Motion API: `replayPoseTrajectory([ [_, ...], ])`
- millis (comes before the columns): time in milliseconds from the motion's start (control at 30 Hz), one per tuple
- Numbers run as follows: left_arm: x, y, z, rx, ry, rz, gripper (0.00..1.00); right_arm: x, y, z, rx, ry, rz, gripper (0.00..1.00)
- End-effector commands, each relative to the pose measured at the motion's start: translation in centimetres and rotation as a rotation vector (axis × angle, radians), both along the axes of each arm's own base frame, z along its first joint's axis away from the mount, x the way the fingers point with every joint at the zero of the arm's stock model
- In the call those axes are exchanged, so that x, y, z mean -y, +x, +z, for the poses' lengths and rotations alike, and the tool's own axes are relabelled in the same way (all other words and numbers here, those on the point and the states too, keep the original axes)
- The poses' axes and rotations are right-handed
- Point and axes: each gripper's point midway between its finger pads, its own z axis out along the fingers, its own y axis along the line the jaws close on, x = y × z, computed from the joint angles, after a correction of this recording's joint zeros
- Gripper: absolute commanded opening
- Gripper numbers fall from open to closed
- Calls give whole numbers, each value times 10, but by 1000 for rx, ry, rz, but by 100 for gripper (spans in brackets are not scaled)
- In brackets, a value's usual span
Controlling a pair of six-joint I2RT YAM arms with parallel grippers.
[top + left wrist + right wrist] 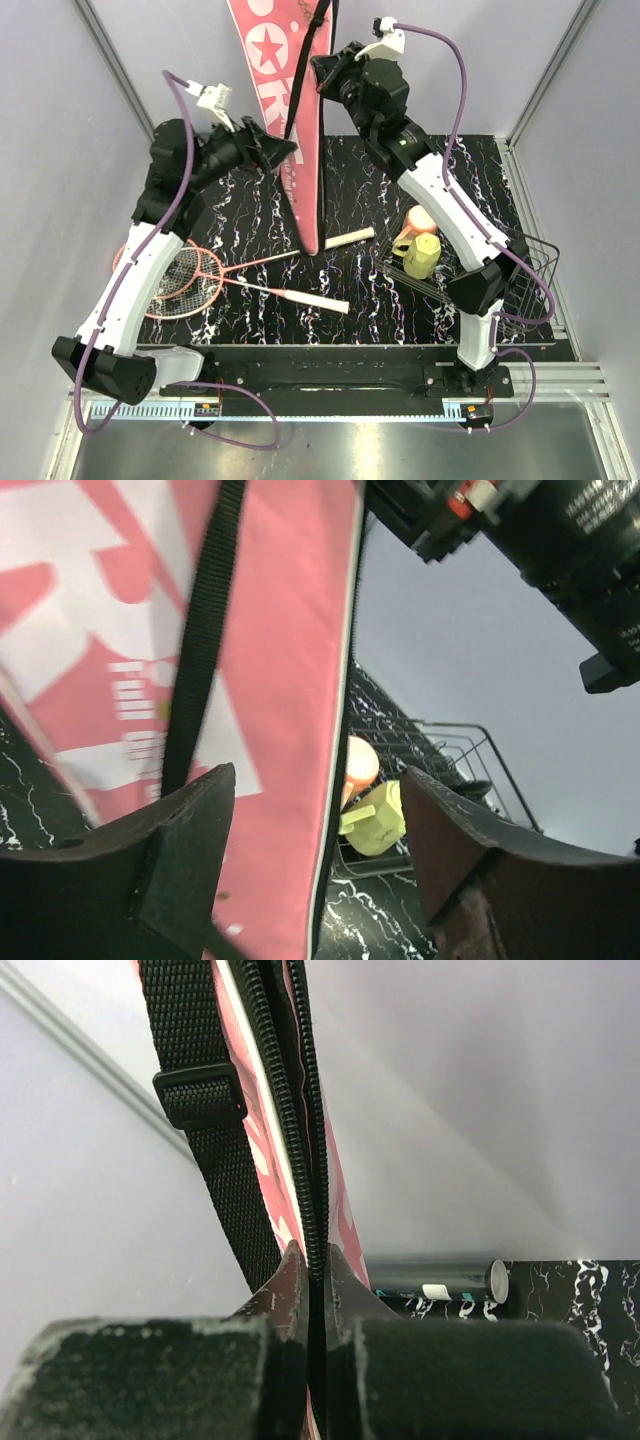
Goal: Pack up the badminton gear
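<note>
Your yellow-green cup and wire basket sit at the right, and two racquets lie crossed near left. The pink cover stands tip-down mid-table, its zipper edge pinched tight in the right gripper. The left gripper, jaws apart, hovers just beside its left side

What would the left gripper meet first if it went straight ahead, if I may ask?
Most likely the pink racquet cover, hanging just ahead of the open left gripper; the gap is unclear.

Racquet cover top out of view
</note>
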Motion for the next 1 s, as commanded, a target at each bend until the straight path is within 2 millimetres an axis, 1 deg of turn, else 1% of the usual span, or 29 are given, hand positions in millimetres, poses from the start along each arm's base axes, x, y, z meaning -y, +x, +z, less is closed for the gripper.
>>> replayPoseTrajectory([
  [0,15,3,-5,68,121,11,68,18,-9,26,40,180,-134,0],
  [33,13,6,-6,71,146,52,67,20,-5,15,28,191,-168,0],
  [67,14,7,-8,73,170,69,68,22,-7,16,27,222,-176,0],
  [100,20,2,-14,84,218,65,70,22,-11,14,19,236,-184,0],
  [133,18,6,-17,86,246,108,73,25,-9,8,2,244,-215,0],
  [167,19,6,-19,90,267,117,79,24,-9,4,-12,251,-223,0],
  [200,25,2,-23,94,300,110,80,21,-10,2,-17,252,-224,0],
  [233,20,6,-23,95,319,161,80,21,-10,2,-18,254,-226,0],
  [267,22,7,-26,93,336,168,80,20,-9,0,-21,241,-234,0],
  [300,26,7,-30,100,361,168,76,19,-7,-5,-30,231,-251,0],
  [333,22,11,-31,99,378,212,71,22,-8,-2,-31,234,-274,0],
  [367,22,12,-33,98,390,231,67,22,-7,-5,-39,222,-283,0],
  [400,27,12,-36,109,418,229,62,24,-7,-4,-37,224,-292,0],
  [433,25,15,-36,115,434,258,62,26,-7,-3,-37,225,-303,0],
  [467,30,17,-41,110,457,258,62,29,-9,-6,-51,209,-308,0],
  [500,30,19,-46,105,485,261,62,29,-9,-6,-52,207,-307,0],
  [533,29,22,-41,109,492,276,62,27,-10,-7,-53,206,-299,0],
  [567,34,25,-47,98,509,273,62,28,-12,-5,-51,206,-298,0],
  [600,35,26,-47,102,525,272,62,28,-13,-3,-50,205,-301,0],
  [700,37,30,-44,109,534,296,54,28,-15,-3,-49,191,-309,0],
  [733,34,32,-42,109,534,318,49,28,-14,-5,-56,178,-312,0],
  [833,34,33,-43,124,558,326,40,26,-14,-8,-65,166,-315,0],
  [967,37,35,-49,118,576,333,36,25,-18,-8,-74,181,-310,0],
])
